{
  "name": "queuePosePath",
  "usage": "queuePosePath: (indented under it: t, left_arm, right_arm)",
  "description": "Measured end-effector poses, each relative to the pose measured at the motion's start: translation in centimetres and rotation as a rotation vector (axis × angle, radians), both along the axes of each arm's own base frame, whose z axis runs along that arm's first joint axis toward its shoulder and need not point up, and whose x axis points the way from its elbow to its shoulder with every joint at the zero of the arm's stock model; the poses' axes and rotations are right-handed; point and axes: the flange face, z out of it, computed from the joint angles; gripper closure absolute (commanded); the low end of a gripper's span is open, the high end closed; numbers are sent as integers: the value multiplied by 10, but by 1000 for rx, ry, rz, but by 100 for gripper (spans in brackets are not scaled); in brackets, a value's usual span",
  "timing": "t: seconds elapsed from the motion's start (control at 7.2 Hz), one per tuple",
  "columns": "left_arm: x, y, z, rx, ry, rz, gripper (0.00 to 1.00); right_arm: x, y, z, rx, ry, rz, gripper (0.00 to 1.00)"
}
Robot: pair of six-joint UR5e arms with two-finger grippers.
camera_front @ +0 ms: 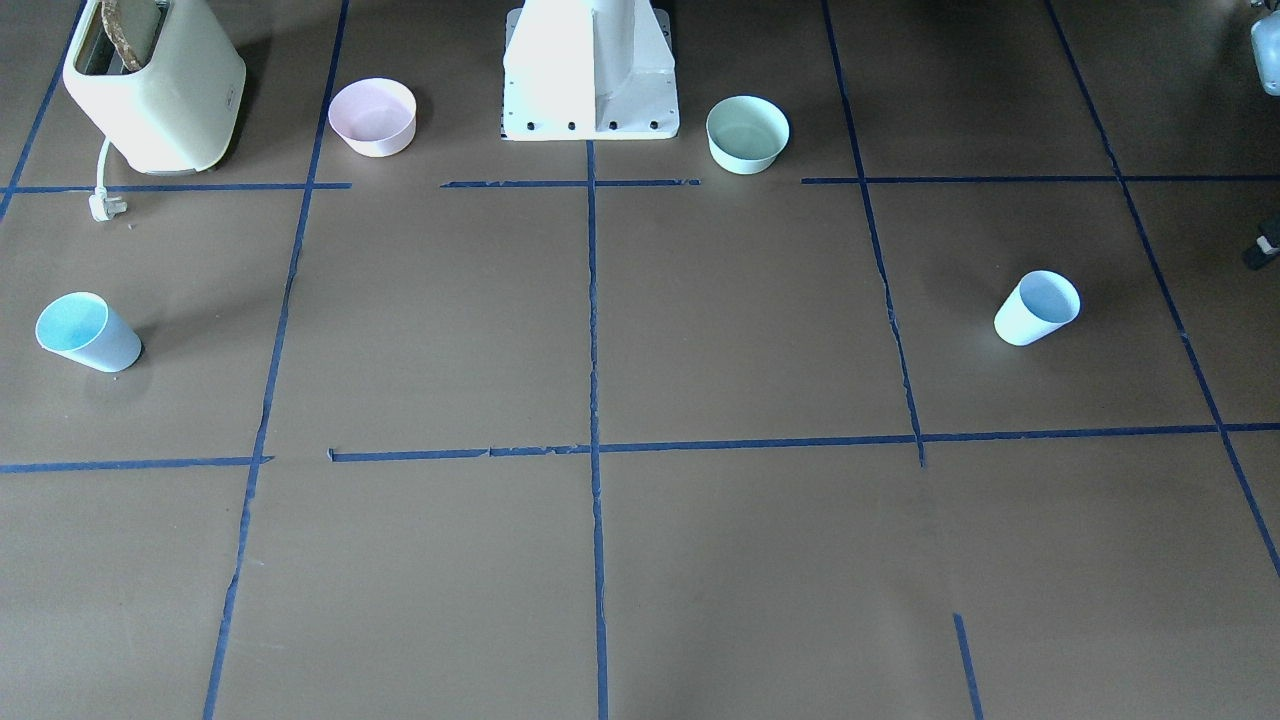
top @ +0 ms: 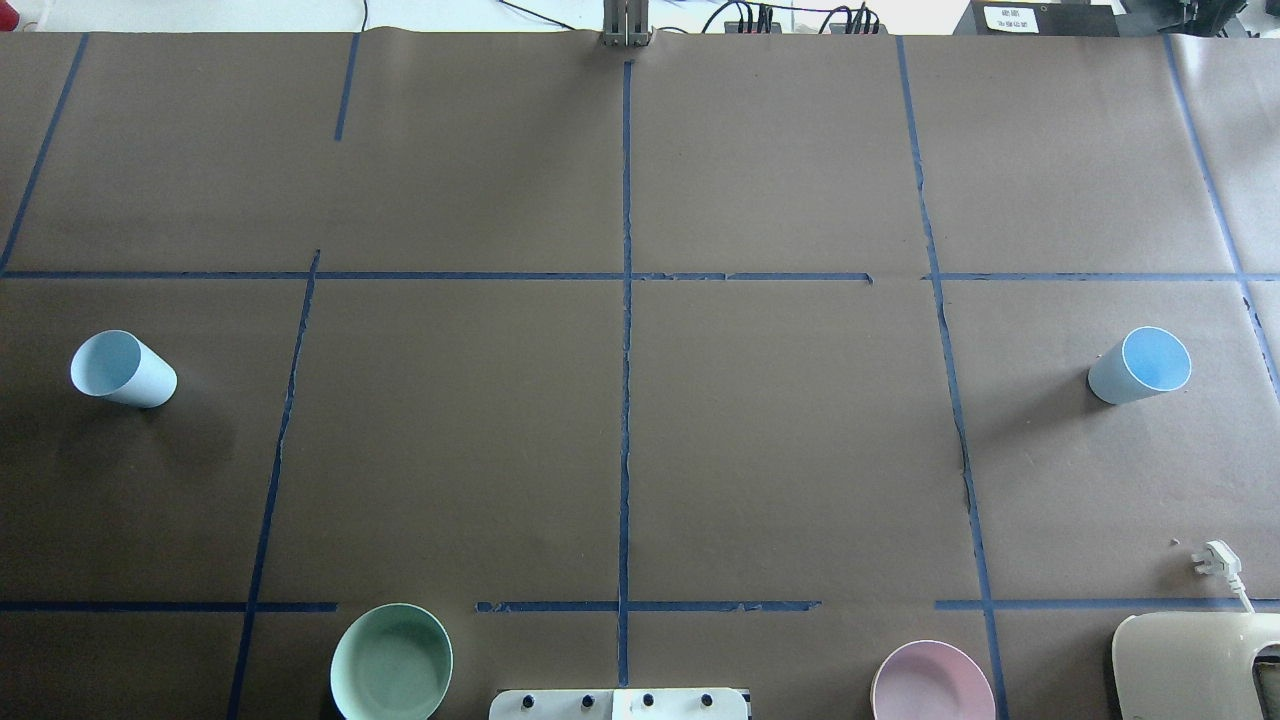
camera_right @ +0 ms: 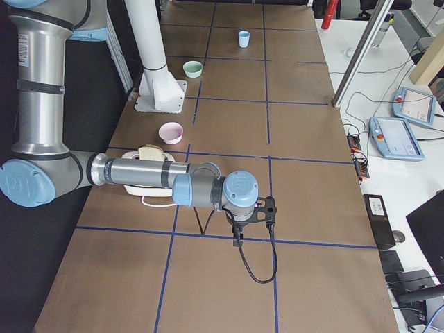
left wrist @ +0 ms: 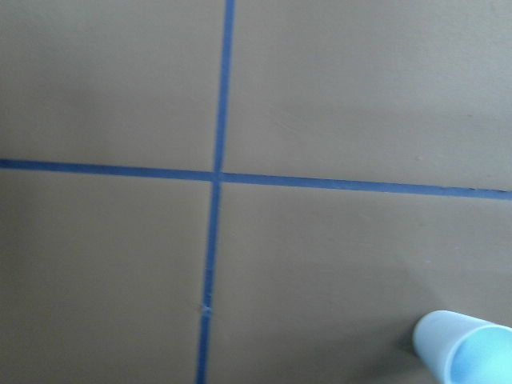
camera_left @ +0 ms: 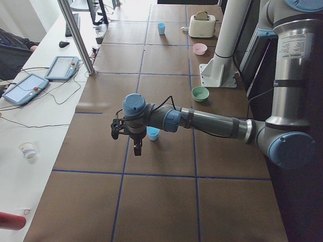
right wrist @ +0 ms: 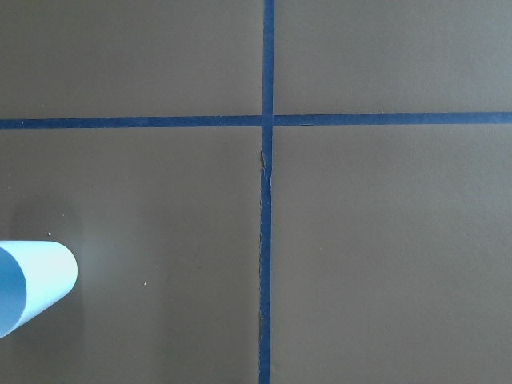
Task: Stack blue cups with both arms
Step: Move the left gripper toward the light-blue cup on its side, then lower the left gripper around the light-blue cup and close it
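From my console I see two small tapered plastic cups, pale blue outside and brighter blue within, standing upright and well apart on the brown paper-covered worktop [top: 780,450] with its blue tape grid. The left cup [top: 123,369] is far out on the robot's left and the right cup [top: 1140,365] far out on its right, which I take to be deliberate, so that each arm has its own cup to fetch. Neither cup is held or touched, so I judge the stacking not yet begun. The grey jointed left arm [camera_left: 212,123] reaches out over the worktop with the black left gripper [camera_left: 137,146] pointing down, near the left cup but seemingly beside rather than over it, since its wrist camera catches the cup only at the lower right corner. The right arm [camera_right: 139,173] is posed likewise, with the right gripper [camera_right: 237,238] hanging above a tape crossing and the right cup just at the lower left edge of its wrist view. Both grippers show only from the side cameras, and their fingers are apart. Close to the white pedestal base [camera_front: 590,90] sit a wide pink bowl [top: 932,685] and a wide mint-green bowl [top: 391,662], and a cream toaster [camera_front: 160,90] stands off in a corner; none belongs to the job. My next move, I think, is to centre each gripper over its cup before descending.
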Motion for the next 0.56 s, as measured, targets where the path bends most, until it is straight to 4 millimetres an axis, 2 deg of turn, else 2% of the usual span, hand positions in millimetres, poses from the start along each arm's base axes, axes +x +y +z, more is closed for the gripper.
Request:
queuePosePath:
  t: [0.28,0.56]
  left_arm:
    - [61,20,-1,-18,58,-43,0]
    - [111,35,4,-29,46,-59,0]
  right_arm:
    - [0,0,-1,1,0,0,0]
    - [0,0,0,1,0,0,0]
